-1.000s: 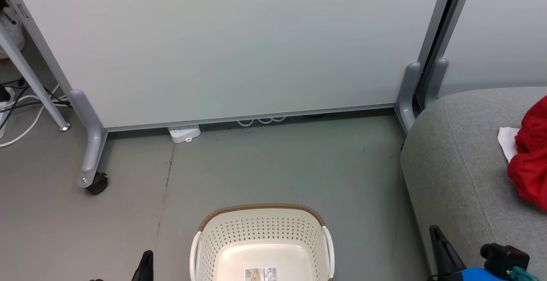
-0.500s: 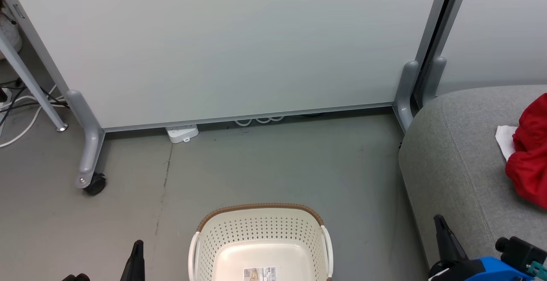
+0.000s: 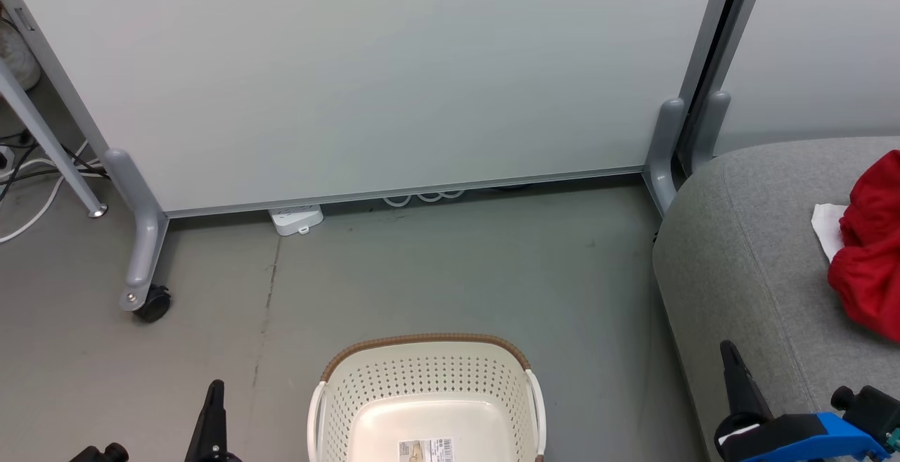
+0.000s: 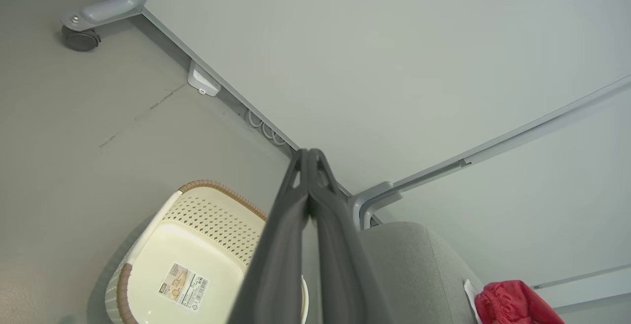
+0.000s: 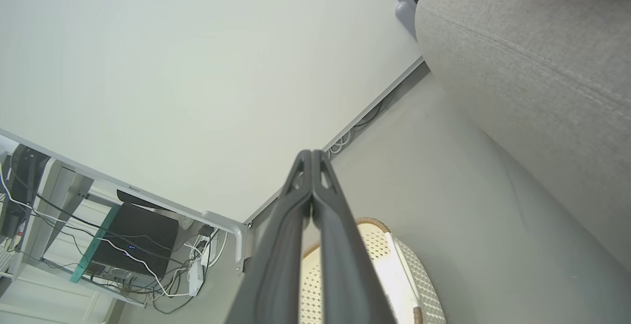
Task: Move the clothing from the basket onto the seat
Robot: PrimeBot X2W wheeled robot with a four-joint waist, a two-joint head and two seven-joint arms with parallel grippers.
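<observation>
Both arms idle, fingers pressed together on nothing: left pincer hangs left of the laundry basket, right pincer sits near the sofa cushion edge. The visible basket floor is bare except for the label. Red clothing lies bunched on the cushion, with a white panel poking out. My read is that it's light, limp, slightly slick and not fragile. If regrasping, pinch a raised fold on top and expect drape and drag.

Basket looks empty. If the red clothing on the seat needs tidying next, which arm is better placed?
Probably right. The right gripper shows against the seat, on the side where the clothing lies; the left gripper is across the basket from it.
</observation>
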